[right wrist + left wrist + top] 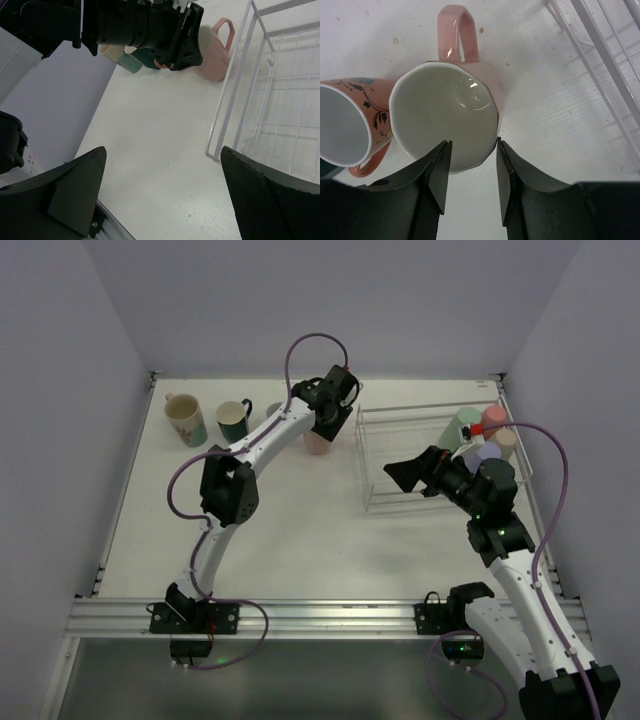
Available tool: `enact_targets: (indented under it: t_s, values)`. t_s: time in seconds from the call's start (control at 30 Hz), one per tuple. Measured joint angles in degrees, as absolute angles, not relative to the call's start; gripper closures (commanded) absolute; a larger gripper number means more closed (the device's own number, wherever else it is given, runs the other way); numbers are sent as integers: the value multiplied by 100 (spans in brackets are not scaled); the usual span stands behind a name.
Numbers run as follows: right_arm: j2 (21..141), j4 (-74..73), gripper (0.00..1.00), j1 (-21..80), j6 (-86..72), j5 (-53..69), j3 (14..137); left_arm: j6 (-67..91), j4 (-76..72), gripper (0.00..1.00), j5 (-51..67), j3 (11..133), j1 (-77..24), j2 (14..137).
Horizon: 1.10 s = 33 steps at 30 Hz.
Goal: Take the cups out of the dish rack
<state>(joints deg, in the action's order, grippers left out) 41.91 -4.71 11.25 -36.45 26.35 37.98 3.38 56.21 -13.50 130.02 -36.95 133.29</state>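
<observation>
Cups point(487, 452), four, huddle at the rack's point(364, 460) right end overhead. You count four on the table point(300, 530): cream mug point(185, 420), green mug point(234, 421), salmon mug, pink mug point(318, 444), probably rowed left to leave room.

Left wrist: your left gripper point(472, 170) straddles the pink mug's rim, jaws parted, not pinching; one salmon mug point(350, 127) alongside.

Right wrist: right gripper point(162, 195) gapes empty, facing the rack.
</observation>
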Motion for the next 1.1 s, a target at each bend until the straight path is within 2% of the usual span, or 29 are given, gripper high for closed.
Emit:
enact_targets:
  t_s: [0.17, 0.2, 0.27, 0.3, 0.4, 0.63, 0.73, 0.97, 1.1]
  values:
    - [4187, -473, 1, 1125, -3642, 2600, 3798, 338, 5496, 41, -1468, 13002, -3695, 13327]
    - [4182, -475, 1, 1125, -3642, 2598, 3798, 349, 5441, 34, -1505, 13002, -3695, 13323]
    - [4158, -486, 1, 1125, -3640, 2591, 3798, 375, 5341, 27, -1559, 12958, -3695, 13279]
    - [4136, -502, 1, 1125, -3638, 2571, 3798, 381, 5299, 20, -1590, 12925, -3695, 13238]
    - [4060, -526, 1, 1125, -3632, 2499, 3802, 401, 5065, 11, -1726, 12776, -3695, 12971]
    - [3942, -652, 1, 1125, -3645, 2508, 3929, 539, 4407, 6, -1911, 12569, -3695, 12053]
    - [3883, -705, 1, 1125, -3645, 2458, 4049, 633, 3959, 5, -1839, 11878, -3695, 11190]
    - [3686, -882, 2, 1125, -3699, 1761, 4117, 915, 2471, 4, -1052, 9017, -3723, 8270]
    - [3955, -1009, 2, 1125, -3673, 1208, 4147, 1063, 1723, 3, -620, 7234, -3743, 6366]
